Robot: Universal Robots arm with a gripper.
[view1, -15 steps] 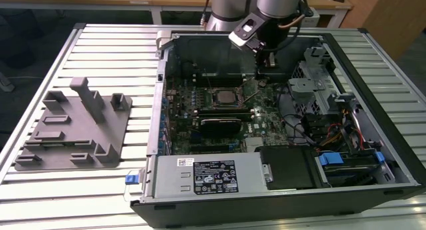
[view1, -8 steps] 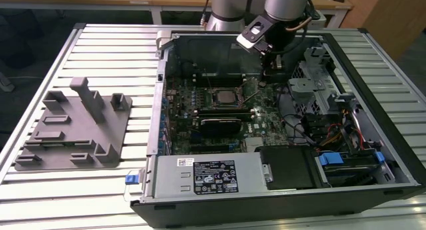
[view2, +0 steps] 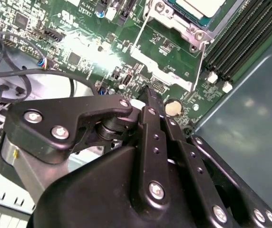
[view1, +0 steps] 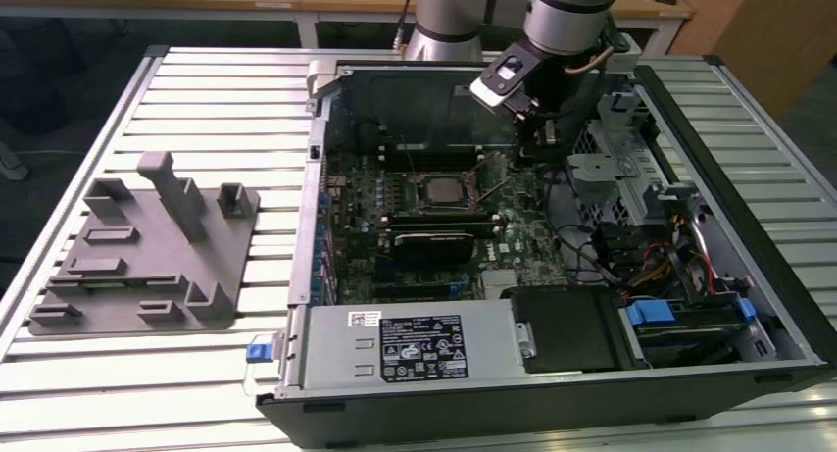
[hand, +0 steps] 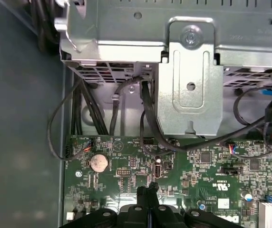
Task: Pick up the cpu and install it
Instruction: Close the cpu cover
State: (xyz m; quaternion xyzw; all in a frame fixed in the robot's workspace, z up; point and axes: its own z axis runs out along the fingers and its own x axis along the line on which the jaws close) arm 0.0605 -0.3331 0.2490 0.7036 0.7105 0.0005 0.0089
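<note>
Inside the open black desktop computer case [view1: 550,413], the small square silver-topped cpu [view1: 437,188] lies in the metal-framed socket of the green motherboard [view1: 523,238]. The arm's black claw [view1: 531,150], fingers pinched together on nothing, hangs just above the board at two o'clock of the chip in the exterior view. Seating looks done. The socket's thin wire lever [view2: 199,66] appears unlatched, and securing it would call for a fine, low approach.

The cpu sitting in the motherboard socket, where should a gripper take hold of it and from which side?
Grip the cpu by two opposite edges of its thin border, coming straight down from above. It lies flat, metal top up, with the socket frame close around it, so a sideways approach looks blocked.
</note>
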